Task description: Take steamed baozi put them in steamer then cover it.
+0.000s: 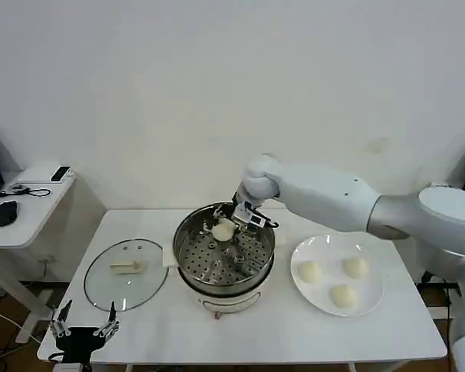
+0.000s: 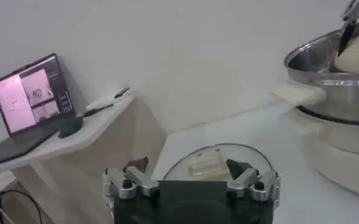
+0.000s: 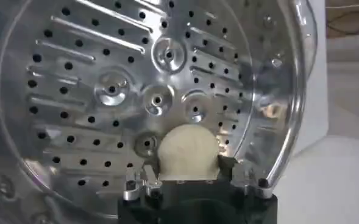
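The steel steamer (image 1: 187, 232) stands mid-table, its perforated tray (image 3: 94, 97) holding one baozi. My right gripper (image 1: 226, 226) hangs over the steamer's far side, opening around the cream-white baozi (image 1: 222, 229) that sits between its fingers (image 3: 188, 152) on the tray. Three more baozi (image 1: 309, 271) (image 1: 356, 267) (image 1: 343, 295) lie on the white plate (image 1: 372, 306) to the right. My left gripper (image 1: 84, 324) is parked open at the table's front left corner, near the glass lid (image 1: 108, 291); its fingers (image 2: 242, 173) hold nothing.
The glass lid (image 2: 185, 167) lies flat left of the steamer (image 2: 337, 91), its pale knob (image 1: 127, 266) up. A side table (image 1: 27, 205) with a laptop (image 2: 30, 100) and small items stands beyond the table's left edge. A white wall is behind.
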You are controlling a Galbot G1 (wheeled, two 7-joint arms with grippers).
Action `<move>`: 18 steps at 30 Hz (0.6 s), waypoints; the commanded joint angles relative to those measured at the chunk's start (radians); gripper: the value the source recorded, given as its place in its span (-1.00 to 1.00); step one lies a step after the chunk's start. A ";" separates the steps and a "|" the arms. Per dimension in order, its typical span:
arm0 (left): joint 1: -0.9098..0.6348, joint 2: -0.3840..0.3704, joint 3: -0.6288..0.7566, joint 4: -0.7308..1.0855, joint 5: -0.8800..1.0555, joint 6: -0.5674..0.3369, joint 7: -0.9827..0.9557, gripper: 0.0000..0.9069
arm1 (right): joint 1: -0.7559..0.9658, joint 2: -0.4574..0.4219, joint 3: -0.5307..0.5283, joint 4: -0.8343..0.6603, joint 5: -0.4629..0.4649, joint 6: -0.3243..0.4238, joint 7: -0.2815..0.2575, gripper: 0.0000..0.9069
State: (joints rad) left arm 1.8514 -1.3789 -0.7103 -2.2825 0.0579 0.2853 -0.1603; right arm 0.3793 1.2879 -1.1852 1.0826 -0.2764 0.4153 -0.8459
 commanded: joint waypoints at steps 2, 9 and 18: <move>-0.001 -0.001 0.000 -0.001 -0.001 0.000 -0.001 1.00 | -0.013 0.027 0.012 -0.054 -0.025 0.039 0.035 1.00; 0.004 0.001 0.001 -0.010 -0.002 0.001 -0.002 1.00 | 0.095 -0.069 0.020 0.120 0.141 -0.065 -0.017 1.00; 0.005 0.008 0.008 -0.032 -0.012 0.005 -0.001 1.00 | 0.238 -0.421 -0.015 0.394 0.332 -0.378 -0.039 1.00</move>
State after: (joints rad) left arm 1.8541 -1.3685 -0.6998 -2.3108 0.0455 0.2926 -0.1604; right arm 0.5113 1.1193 -1.1906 1.2663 -0.0857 0.2511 -0.8683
